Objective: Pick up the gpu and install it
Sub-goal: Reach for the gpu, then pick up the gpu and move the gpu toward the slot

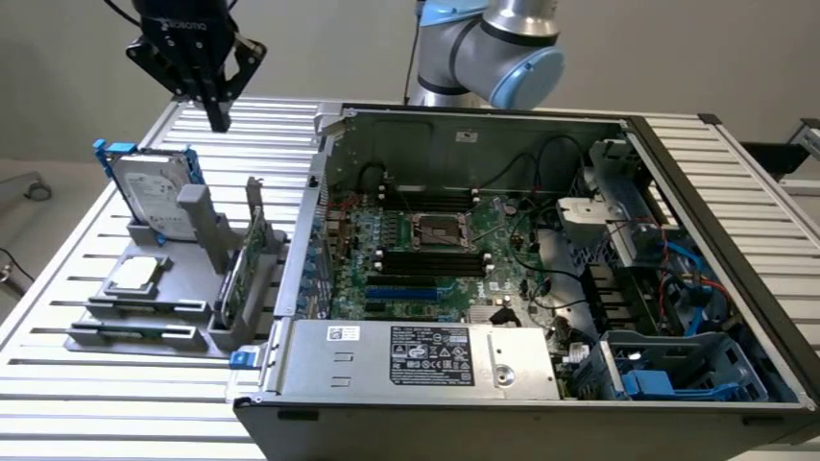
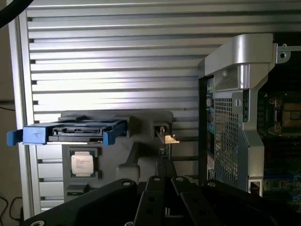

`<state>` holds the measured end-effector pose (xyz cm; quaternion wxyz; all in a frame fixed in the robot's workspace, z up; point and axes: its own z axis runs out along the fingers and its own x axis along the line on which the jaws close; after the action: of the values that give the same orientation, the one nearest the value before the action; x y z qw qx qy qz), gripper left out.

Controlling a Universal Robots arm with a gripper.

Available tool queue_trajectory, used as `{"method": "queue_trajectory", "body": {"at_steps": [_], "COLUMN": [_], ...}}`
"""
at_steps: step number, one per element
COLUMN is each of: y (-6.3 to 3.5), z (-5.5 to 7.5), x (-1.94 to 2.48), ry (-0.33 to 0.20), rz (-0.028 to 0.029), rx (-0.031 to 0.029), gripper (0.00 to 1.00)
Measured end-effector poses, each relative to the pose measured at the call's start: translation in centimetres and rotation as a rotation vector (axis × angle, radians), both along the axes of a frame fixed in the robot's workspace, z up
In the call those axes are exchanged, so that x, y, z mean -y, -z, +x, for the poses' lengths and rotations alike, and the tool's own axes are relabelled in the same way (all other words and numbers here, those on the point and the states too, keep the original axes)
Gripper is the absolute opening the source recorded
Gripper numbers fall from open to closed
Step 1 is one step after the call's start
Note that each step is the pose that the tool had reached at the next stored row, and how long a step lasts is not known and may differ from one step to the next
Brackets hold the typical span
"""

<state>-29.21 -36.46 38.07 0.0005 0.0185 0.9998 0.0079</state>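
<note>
Currently, one end effector (image 1: 218,117) is seen with its black fingers pressed together, empty; one thin, rectangular gpu (image 1: 244,279) is stood edge-on beneath it in a grey holder (image 1: 167,309).

1. The black gripper (image 1: 215,120) loses its upper body past the exterior view's top edge, and so does the grey-and-blue robot arm joint (image 1: 494,48).
2. The thin green-edged gpu (image 1: 246,274) stands edge-on in the grey plastic holder (image 1: 196,206), so its faces stay hidden.
3. The print on the white label (image 1: 432,353) on the silver power supply is too small to read.
4. The open dark metal computer case (image 1: 513,427) runs off the exterior view's bottom edge.
</note>
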Motion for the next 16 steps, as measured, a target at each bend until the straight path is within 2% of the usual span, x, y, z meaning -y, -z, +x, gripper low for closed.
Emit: {"method": "queue_trajectory", "body": {"at_steps": [5,16], "y": [-0.06,-0.06], "z": [0.02,0.02], "x": [0.89,0.94], "ry": [-0.006,-0.003], "rz": [-0.0004,-0.0003], "rx": [-0.0002,-0.0004], "gripper": [0.11,0.11]}}
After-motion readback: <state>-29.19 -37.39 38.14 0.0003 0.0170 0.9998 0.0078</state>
